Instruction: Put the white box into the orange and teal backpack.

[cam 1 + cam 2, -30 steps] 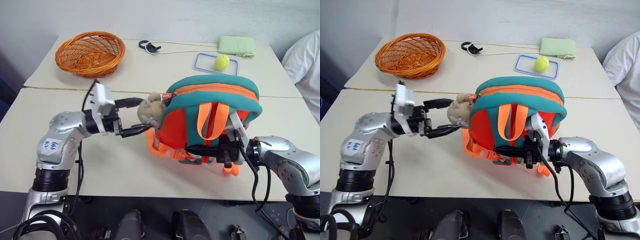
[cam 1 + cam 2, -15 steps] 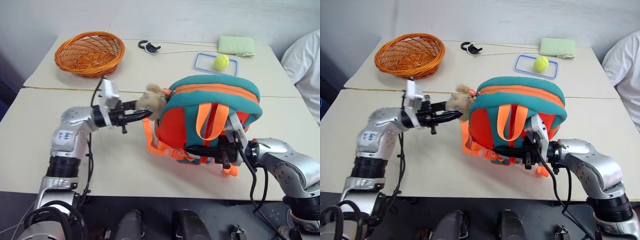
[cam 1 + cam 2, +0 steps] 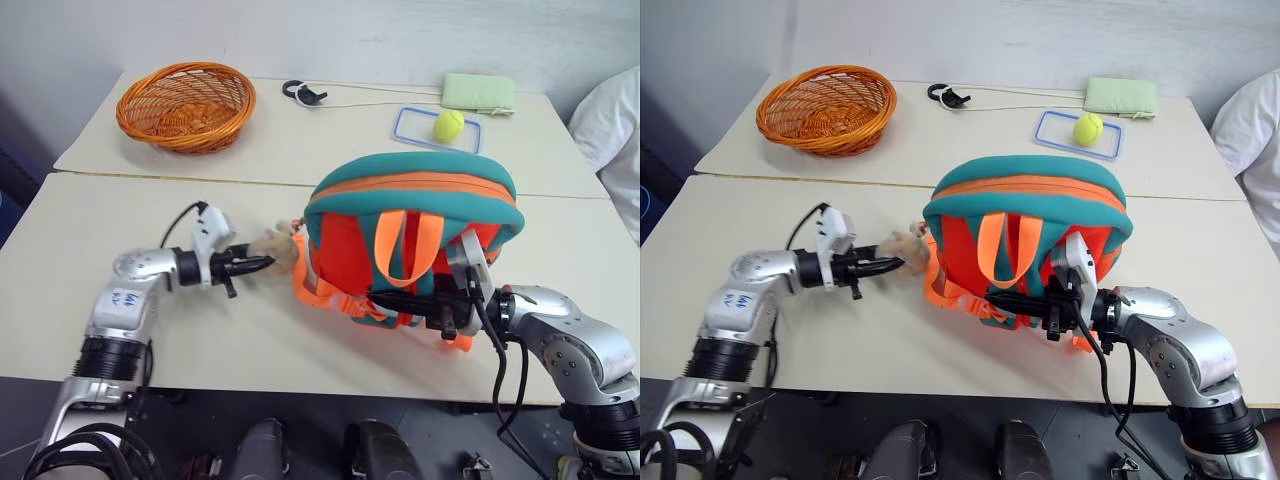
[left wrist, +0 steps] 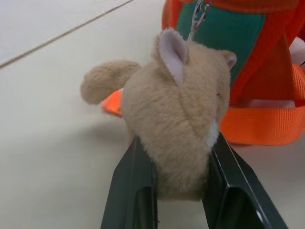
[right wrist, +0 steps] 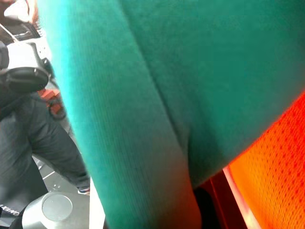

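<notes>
Your left hand (image 4: 183, 200) is clamped on the tan plush toy (image 4: 178, 129) attached to the small orange and teal fabric backpack (image 3: 415, 235), which stands upright on the cream desk (image 3: 120, 225), near centre. Your right hand (image 3: 385, 300) is closed on the backpack's near side among the orange straps (image 3: 345, 300). An orange wicker basket (image 3: 185, 103) sits far left.

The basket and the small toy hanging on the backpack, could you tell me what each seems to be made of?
The basket looks like woven wicker with an orange finish: its wall shows interlaced strands and a braided rim. The tan toy, pinched in the left gripper, looks like soft plush: short matte fuzzy pile. Its filling cannot be seen.
</notes>
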Robot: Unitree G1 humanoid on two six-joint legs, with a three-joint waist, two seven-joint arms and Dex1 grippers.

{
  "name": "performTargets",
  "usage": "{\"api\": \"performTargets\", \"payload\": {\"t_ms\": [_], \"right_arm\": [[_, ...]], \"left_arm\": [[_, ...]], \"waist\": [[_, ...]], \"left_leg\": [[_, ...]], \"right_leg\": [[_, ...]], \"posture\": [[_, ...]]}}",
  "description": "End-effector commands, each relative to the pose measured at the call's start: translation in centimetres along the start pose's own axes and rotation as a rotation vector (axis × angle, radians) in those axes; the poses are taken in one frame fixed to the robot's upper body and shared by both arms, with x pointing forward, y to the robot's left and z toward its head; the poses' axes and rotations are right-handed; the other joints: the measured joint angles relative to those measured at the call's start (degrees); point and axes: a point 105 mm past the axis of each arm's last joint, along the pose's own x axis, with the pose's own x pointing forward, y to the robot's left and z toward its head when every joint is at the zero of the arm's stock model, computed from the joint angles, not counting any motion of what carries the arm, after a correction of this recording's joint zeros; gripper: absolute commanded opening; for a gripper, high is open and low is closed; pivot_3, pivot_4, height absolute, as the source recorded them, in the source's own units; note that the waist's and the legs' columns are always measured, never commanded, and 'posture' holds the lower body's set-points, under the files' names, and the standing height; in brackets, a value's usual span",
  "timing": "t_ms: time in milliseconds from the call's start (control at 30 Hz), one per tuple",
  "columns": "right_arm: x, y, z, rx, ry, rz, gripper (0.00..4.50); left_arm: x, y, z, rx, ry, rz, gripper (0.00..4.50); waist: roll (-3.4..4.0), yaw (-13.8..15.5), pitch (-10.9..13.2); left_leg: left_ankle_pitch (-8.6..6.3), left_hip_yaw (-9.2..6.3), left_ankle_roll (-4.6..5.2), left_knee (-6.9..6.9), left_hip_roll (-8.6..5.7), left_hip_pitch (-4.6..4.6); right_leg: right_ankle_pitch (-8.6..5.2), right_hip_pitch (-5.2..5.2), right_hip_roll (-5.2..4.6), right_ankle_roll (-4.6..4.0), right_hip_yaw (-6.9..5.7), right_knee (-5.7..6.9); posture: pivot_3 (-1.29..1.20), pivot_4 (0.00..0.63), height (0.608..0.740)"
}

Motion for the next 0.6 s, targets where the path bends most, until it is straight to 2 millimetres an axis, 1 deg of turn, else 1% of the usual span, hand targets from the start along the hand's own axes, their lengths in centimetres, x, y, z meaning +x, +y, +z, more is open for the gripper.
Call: {"api": "performTargets", "payload": {"t_ms": [33,67,100,167,200,233,267,300,333,367,400,433,467,500,567,600], "right_arm": [[-0.3,-0.1,0.6,-0.019,-0.036,-0.020,0.00],[-0.3,-0.2,0.6,-0.012,-0.050,-0.023,0.00],[-0.3,-0.3,0.6,0.001,-0.067,-0.032,0.00],[-0.5,-0.9,0.5,-0.008,-0.092,-0.081,0.00],[-0.7,-1.1,0.2,0.015,-0.085,-0.097,0.00],[-0.9,-0.9,-0.3,0.025,-0.059,-0.090,0.53],[-1.3,-1.0,-0.3,0.007,-0.070,-0.115,0.70],[-1.5,-1.1,-0.3,-0.009,-0.081,-0.134,0.96],[-1.8,-1.2,-0.3,-0.046,-0.089,-0.159,1.32],[-2.4,-1.3,-0.2,-0.078,-0.096,-0.181,1.68],[-3.3,-1.0,-0.5,-0.113,-0.070,-0.186,2.07],[-4.0,-0.7,-0.7,-0.137,-0.049,-0.186,2.24],[-5.0,-0.5,-1.0,-0.166,-0.027,-0.200,2.63],[-5.6,-0.3,-1.1,-0.184,-0.012,-0.210,2.95],[-9.2,-1.1,-1.1,-0.241,0.022,-0.332,3.61],[-10.8,-1.5,-1.3,-0.270,0.050,-0.380,3.96]], "left_arm": [[0.9,-1.6,-1.5,0.008,0.082,-0.028,0.78],[1.0,-2.3,-2.1,0.011,0.110,-0.057,0.78],[0.8,-2.6,-2.5,0.016,0.129,-0.064,0.78],[0.2,-2.3,-2.7,0.002,0.137,-0.034,0.78],[-0.3,-2.1,-2.6,-0.005,0.129,-0.018,0.78],[-0.8,-1.8,-2.3,-0.005,0.108,0.000,0.77],[-1.8,-2.2,-1.0,0.003,0.029,-0.026,0.77],[-2.5,-2.6,-0.1,0.014,-0.028,-0.046,1.45],[-3.4,-2.8,0.4,0.015,-0.066,-0.054,1.67],[-4.4,-2.9,0.6,0.025,-0.072,-0.043,2.02],[-5.8,-2.8,0.1,0.026,-0.038,-0.025,2.42],[-6.7,-2.8,-0.2,0.027,-0.013,-0.014,2.59],[-8.4,-3.2,-0.9,0.006,0.012,-0.009,2.98],[-9.5,-3.5,-1.3,-0.010,0.025,-0.010,3.26],[-12.5,-4.4,-3.2,-0.064,0.066,0.048,3.89],[-13.4,-4.6,-3.7,-0.059,0.080,0.082,4.20]], "waist": [[0.00,-0.2,0.0],[0.01,-0.2,0.0],[0.02,-0.2,0.0],[0.05,-0.2,0.0],[0.05,-0.1,0.0],[0.05,-0.1,0.0],[0.05,-0.2,0.0],[0.05,-0.3,0.0],[0.05,-0.4,0.0],[0.05,-0.4,0.0],[0.05,-0.3,0.0],[0.05,-0.3,0.0],[0.06,-0.3,0.0],[0.07,-0.3,0.0],[0.08,-0.3,0.0],[0.08,-0.3,0.0]], "left_leg": [[0.00,0.00,0.00,-0.01,0.00,0.00],[0.00,0.01,-0.01,-0.03,0.01,0.02],[0.01,0.01,-0.01,-0.04,0.01,0.04],[0.01,0.01,-0.02,-0.08,0.01,0.09],[0.01,0.01,-0.02,-0.08,0.01,0.09],[0.01,0.01,-0.02,-0.07,0.00,0.09],[0.01,0.02,-0.02,-0.07,-0.01,0.10],[0.00,0.01,-0.01,-0.07,0.00,0.09],[-0.01,0.02,-0.03,-0.16,0.02,0.11],[0.00,0.05,-0.04,-0.24,0.02,0.09],[0.02,0.04,-0.08,-0.31,0.01,0.10],[0.03,0.03,-0.09,-0.31,0.03,0.08],[0.03,0.03,-0.09,-0.37,0.02,0.08],[0.03,0.04,-0.09,-0.43,0.01,0.11],[0.01,0.07,-0.07,-0.51,0.01,0.16],[0.00,0.08,-0.05,-0.52,0.00,0.17]], "right_leg": [[0.00,0.00,0.00,0.00,0.00,0.00],[0.00,0.00,0.01,0.00,0.00,0.00],[0.00,0.00,0.01,0.00,0.00,0.00],[0.00,0.03,0.01,0.00,0.00,0.00],[0.00,0.04,0.01,0.00,0.00,0.00],[0.00,0.04,0.00,0.00,0.01,-0.01],[0.00,0.04,-0.02,0.00,0.02,-0.02],[0.00,0.04,-0.02,0.00,0.02,-0.03],[0.00,0.05,-0.01,0.00,0.03,-0.04],[0.00,-0.01,-0.01,0.00,0.05,-0.06],[0.00,-0.01,-0.01,0.00,0.03,-0.09],[-0.01,-0.04,0.01,-0.01,0.02,-0.12],[-0.01,-0.03,0.01,-0.01,0.02,-0.22],[-0.01,0.00,0.00,-0.02,0.02,-0.44],[-0.01,0.03,-0.01,-0.02,0.04,-0.54],[-0.01,0.07,-0.01,-0.01,0.06,-0.57]], "posture": [[0.00,0.150,0.740],[0.00,0.150,0.740],[0.00,0.150,0.740],[0.00,0.150,0.740],[0.00,0.150,0.740],[0.00,0.150,0.740],[0.00,0.150,0.740],[0.00,0.150,0.740],[0.00,0.150,0.740],[0.00,0.150,0.740],[0.00,0.150,0.740],[0.00,0.150,0.740],[0.00,0.150,0.740],[0.00,0.150,0.740],[0.00,0.150,0.740],[0.00,0.150,0.740]]}}
